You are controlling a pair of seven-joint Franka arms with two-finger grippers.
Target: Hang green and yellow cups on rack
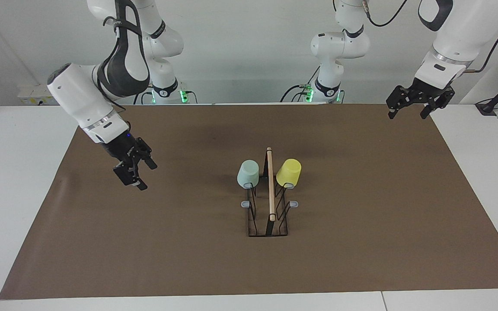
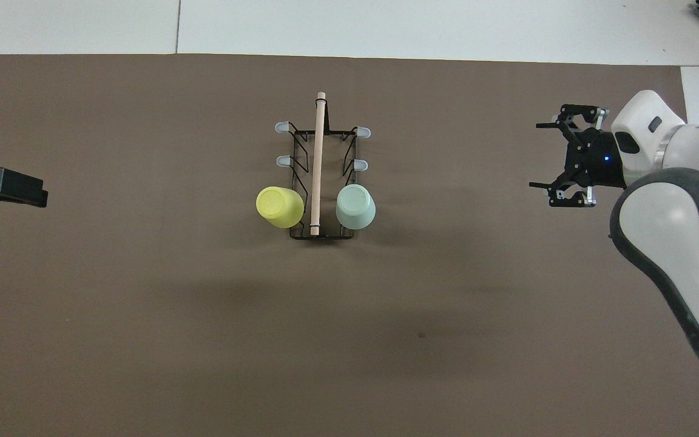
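Nearest the robots, the green cup (image 1: 248,173) and yellow cup (image 1: 288,172) hang upside down on the rack (image 1: 268,218), hiding their prongs; four grey-tipped prongs farther out stand bare. The rack sits mid-tabletop (image 1: 361,242), brown mat open all round. The right gripper (image 2: 551,162) hovers, fingers spread wide, empty. The left gripper (image 1: 408,109), fingers apart and empty, is cut off overhead.
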